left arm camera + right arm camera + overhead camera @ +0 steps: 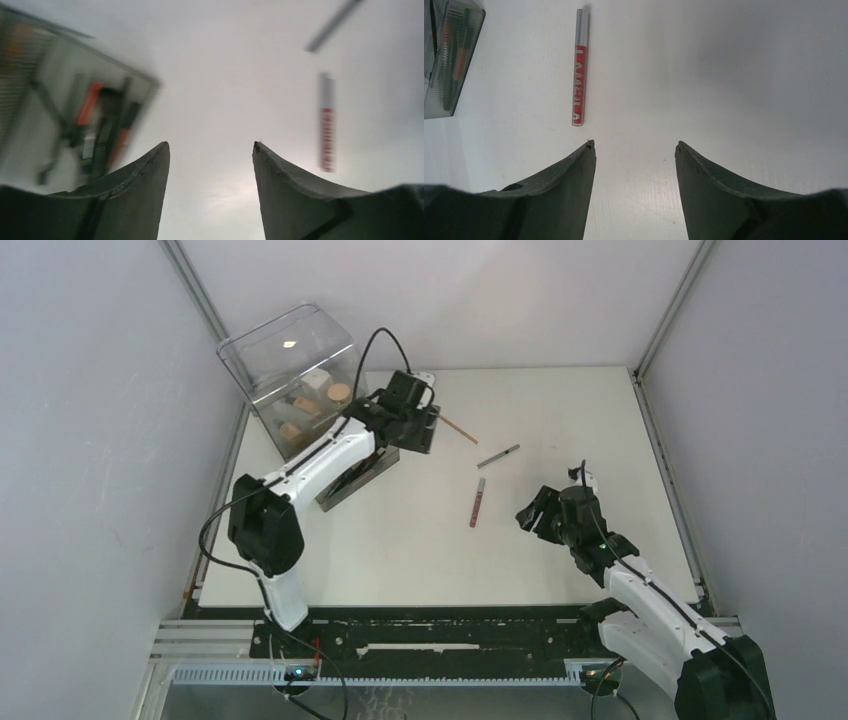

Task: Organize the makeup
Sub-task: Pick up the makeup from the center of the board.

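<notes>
Starting nearest your side, the right end effector (pixel 634 146) hangs low over the bare surface (pixel 560 410), its fingers spread with nothing between them. The red lip tube (pixel 579 70) lies flat on the surface just ahead of it and a little to the left. Its long axis runs almost straight away from the wrist camera, with the silver cap at the far end. The fingers' closing line therefore already crosses the tube, so I judge you need only a short shift left and forward, with hardly any wrist turn. Beyond the tube, and apart from it, a thin grey stick (pixel 498 456) lies at an angle. Farther still, the left end effector (pixel 210 146) is also spread and empty, beside the tray (pixel 345 490) of dark sticks and near a thin brush (pixel 461 428). Its wrist view is blurred, with the tube well off to its right. Your right arm is clearly the nearer one to the tube.
</notes>
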Controlling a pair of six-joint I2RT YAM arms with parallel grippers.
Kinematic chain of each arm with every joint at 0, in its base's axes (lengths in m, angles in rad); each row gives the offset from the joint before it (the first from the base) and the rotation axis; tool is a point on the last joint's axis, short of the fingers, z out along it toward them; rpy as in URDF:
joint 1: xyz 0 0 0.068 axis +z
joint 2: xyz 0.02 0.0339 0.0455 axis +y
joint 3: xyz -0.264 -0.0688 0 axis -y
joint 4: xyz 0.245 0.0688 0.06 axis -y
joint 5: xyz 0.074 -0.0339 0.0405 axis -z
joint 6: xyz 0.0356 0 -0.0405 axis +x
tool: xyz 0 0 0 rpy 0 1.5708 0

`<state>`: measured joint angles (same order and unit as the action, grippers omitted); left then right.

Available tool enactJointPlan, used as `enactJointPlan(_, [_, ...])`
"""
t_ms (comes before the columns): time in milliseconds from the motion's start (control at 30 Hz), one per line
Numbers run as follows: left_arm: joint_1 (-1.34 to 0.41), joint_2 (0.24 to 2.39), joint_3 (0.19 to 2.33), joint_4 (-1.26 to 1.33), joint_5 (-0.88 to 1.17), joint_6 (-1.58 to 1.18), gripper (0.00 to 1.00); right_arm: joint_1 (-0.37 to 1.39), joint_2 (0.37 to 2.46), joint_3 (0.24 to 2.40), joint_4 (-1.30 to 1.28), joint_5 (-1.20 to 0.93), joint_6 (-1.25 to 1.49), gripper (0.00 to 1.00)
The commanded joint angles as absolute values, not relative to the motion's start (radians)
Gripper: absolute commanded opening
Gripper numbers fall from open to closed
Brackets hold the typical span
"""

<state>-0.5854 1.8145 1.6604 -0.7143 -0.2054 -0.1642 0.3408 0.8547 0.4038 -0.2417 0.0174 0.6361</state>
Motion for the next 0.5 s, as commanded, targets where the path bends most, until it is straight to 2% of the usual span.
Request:
enactJointPlan(0, [-0.656,1.858,1.66,-0.615,0.003,-0.424,0.68,0.339,0.842,0.414,-0.215,0.032,0.637,0.67])
enactJointPlan(267, [-0.823,2.026,1.726,-0.588,0.04,-0.521,0.71,0.321,0.796,0.423,-0.265,0.077,0.618,0.67])
enactJointPlan(467, [-0.882,2.116,1.753,-0.59,-0.033,-0.543,0.69,0.319,0.797,0.415,-0.264,0.069,0.624,0.67])
